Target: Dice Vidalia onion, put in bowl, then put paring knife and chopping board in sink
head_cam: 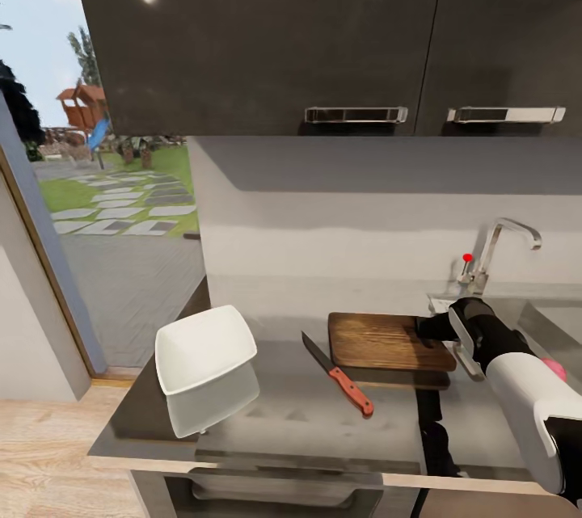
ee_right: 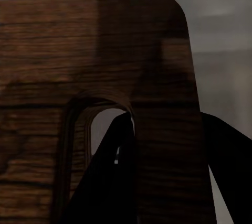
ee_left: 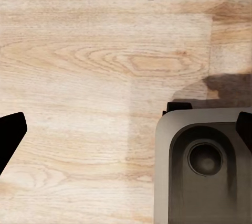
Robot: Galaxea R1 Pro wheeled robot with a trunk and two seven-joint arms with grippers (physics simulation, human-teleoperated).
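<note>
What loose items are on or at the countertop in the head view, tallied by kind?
Bowl: 1, white
Paring knife: 1, red handle
Chopping board: 1, brown wood, right gripper at its slot end
Pink round thing beyond the right arm, probably the onion: 1
Total: 4

We count one chopping board [head_cam: 388,340], one paring knife [head_cam: 339,376] and one bowl [head_cam: 204,348] on a single countertop [head_cam: 283,413]. There is one sink [head_cam: 558,320] with one tap [head_cam: 499,247], and we see one pink onion [head_cam: 554,368] in it. Above hang two dark cabinet doors [head_cam: 259,33], each with one bar handle [head_cam: 356,114], two handles in all. One window [head_cam: 105,178] opens at the left. One robot arm [head_cam: 517,389] reaches in.
</note>
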